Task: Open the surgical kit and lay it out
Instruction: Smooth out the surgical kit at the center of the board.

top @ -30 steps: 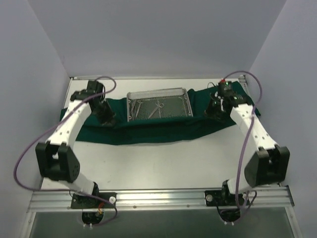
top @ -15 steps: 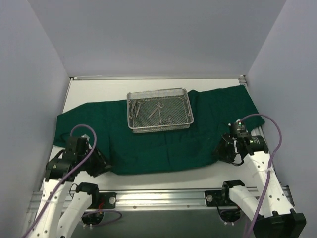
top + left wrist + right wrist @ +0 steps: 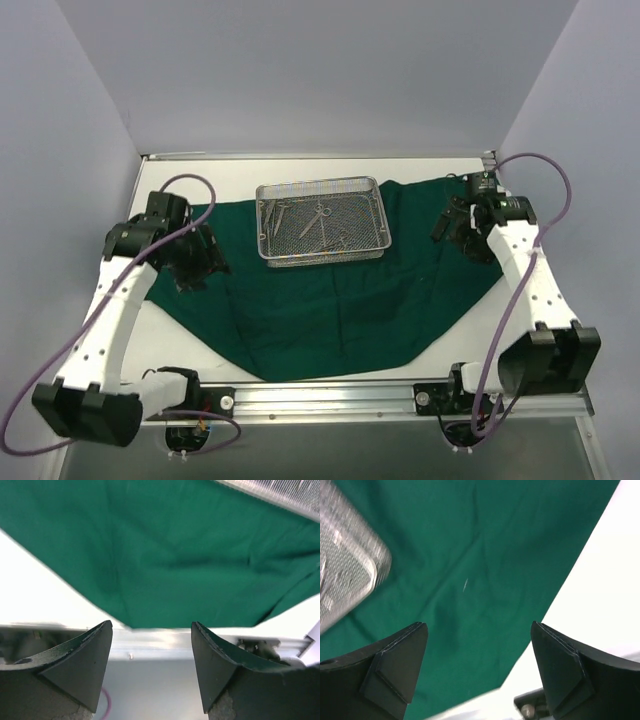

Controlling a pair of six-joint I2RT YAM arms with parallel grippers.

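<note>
- A large dark green cloth drape (image 3: 340,300) lies spread open and nearly flat on a white table (image 3: 190,345), seen from above. It is wide along the far side and narrows toward the near edge.
- The drape's near edge lies just short of a metal rail (image 3: 320,398) along the front of the table.
- A shallow rectangular silver wire-mesh tray (image 3: 322,254) sits on the far middle part of the drape, between the two arms.
- Several thin steel instruments (image 3: 316,222) lie loose inside the tray. They look like scissors and forceps, but they are too small to tell apart.
- The left gripper (image 3: 195,265) is over the drape's left side, near its edge and to the left of the tray.
- In the left wrist view, its two dark fingers (image 3: 85,665) stand well apart with nothing between them. Green cloth, a strip of white table and the rail show beyond.
- The right gripper (image 3: 452,225) is over the drape's right side, to the right of the tray and apart from it.
- In the right wrist view, its fingers (image 3: 570,665) are spread wide and hold nothing. A rounded corner of the tray shows at the left, with the drape's slanting edge against the white table at the right.
</note>
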